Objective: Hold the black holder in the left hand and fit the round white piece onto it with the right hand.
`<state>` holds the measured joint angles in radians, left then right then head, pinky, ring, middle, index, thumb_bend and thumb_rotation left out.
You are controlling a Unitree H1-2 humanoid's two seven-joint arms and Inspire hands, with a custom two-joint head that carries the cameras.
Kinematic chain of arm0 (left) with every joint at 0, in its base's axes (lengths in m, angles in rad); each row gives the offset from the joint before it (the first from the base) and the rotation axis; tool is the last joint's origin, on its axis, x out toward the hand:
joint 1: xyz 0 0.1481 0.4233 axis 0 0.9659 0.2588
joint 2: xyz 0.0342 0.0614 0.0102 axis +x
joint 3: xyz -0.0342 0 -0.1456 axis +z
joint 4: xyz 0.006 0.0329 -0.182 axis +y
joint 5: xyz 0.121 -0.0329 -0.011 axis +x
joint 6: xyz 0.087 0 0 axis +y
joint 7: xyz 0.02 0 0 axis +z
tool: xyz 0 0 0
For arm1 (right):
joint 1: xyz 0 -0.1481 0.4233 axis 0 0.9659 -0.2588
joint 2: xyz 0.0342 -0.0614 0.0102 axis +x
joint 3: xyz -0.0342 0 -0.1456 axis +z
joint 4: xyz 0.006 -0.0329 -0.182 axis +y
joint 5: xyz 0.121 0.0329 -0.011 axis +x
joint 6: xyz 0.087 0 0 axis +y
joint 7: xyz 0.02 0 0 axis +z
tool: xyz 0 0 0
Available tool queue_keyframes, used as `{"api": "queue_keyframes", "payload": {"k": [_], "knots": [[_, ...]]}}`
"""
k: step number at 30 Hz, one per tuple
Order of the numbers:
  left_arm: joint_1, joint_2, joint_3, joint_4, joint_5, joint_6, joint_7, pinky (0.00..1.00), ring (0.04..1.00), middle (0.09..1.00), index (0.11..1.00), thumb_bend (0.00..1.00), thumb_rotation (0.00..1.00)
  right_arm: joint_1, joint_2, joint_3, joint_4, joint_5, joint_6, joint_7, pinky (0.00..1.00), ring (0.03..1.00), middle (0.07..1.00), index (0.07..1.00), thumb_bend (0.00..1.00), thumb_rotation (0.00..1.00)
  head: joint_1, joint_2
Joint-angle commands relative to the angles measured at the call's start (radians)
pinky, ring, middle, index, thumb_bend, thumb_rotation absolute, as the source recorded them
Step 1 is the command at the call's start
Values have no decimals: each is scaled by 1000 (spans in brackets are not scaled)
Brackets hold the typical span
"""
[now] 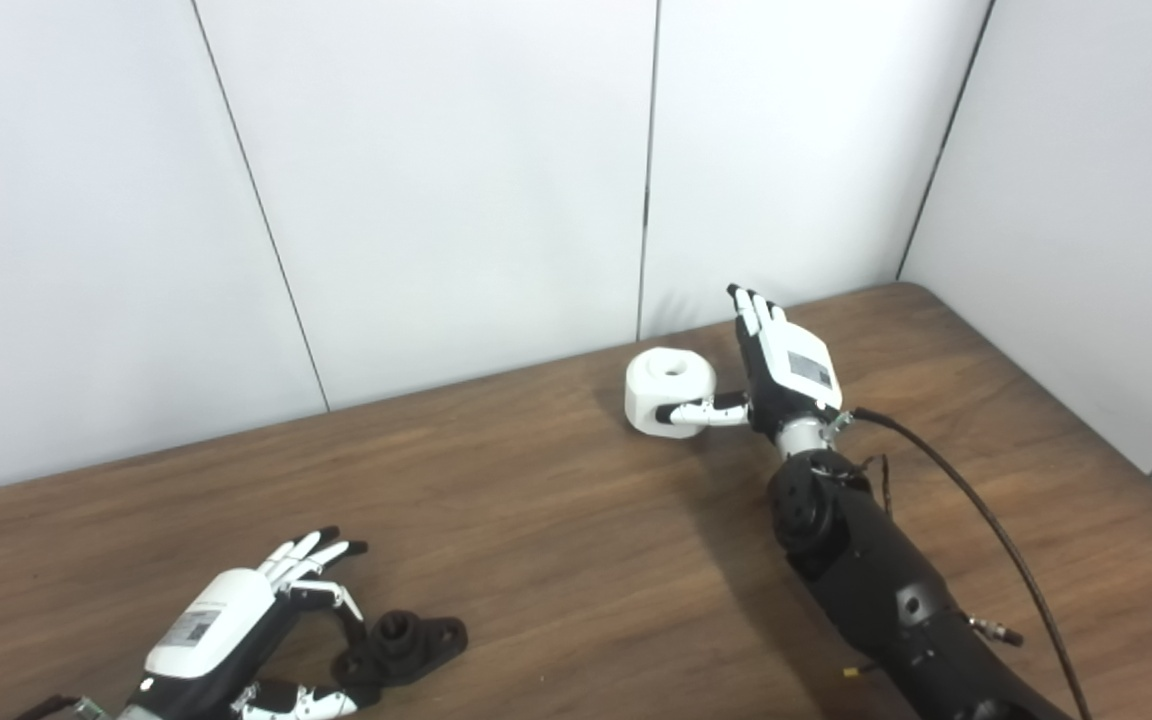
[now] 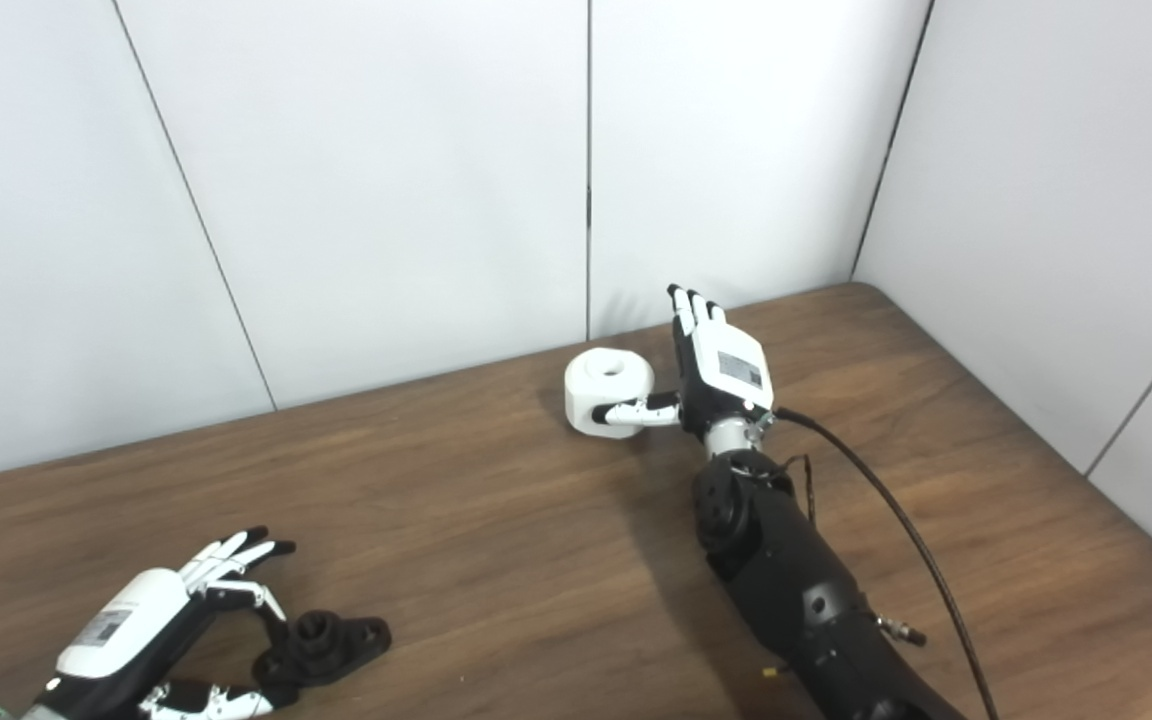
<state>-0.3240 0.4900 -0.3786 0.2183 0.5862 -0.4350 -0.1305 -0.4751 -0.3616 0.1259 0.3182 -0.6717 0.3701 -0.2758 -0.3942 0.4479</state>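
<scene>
Your right hand (image 1: 786,365) stood in the upper middle of the frame, fingers straight and close together, holding nothing; only its thumb lay against the near side of the round white piece (image 1: 669,391). Your left hand (image 1: 236,630), at the lower left, was curled loosely around the black holder (image 1: 404,646), thumb and fingers touching its near end, though it still sat on the bench (image 1: 556,560). You were at the reaching step, neither part lifted. Next, I judge, you needed both grips closed. The white piece was a smooth matte drum with a top hole; the holder, a dark flanged socket with holes; the bench, brown woodgrain.
</scene>
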Motion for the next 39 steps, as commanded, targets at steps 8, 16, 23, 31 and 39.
{"api": "queue_keyframes", "payload": {"k": [8, 16, 23, 31, 39], "knots": [[26, 15, -17, 12, 41, 13, -36, 1000, 1000, 929, 482, 518, 48, -26, -31, -9, -54, -7, -24, 2, 790, 958, 895, 481, 514, 137, 4, -6], [24, 14, -18, 19, 41, 12, -34, 1000, 1000, 933, 481, 518, 48, -28, -34, -16, -51, 0, -29, 1, 782, 962, 907, 481, 515, 137, 1, -17], [21, 11, -19, 20, 41, 15, -34, 1000, 1000, 936, 481, 518, 48, -24, -23, -33, -81, 24, -1, 37, 854, 996, 969, 483, 518, 141, 4, -23], [18, 9, -20, 27, 46, 14, -30, 1000, 1000, 934, 482, 518, 48, -15, -30, -36, -111, 34, 13, 75, 918, 1000, 1000, 600, 824, 213, 2, -27], [15, 6, -21, 37, 50, 4, -18, 1000, 1000, 934, 482, 518, 48, -18, -49, -33, -131, 44, 52, 172, 963, 1000, 1000, 743, 940, 291, 4, -29]]}}
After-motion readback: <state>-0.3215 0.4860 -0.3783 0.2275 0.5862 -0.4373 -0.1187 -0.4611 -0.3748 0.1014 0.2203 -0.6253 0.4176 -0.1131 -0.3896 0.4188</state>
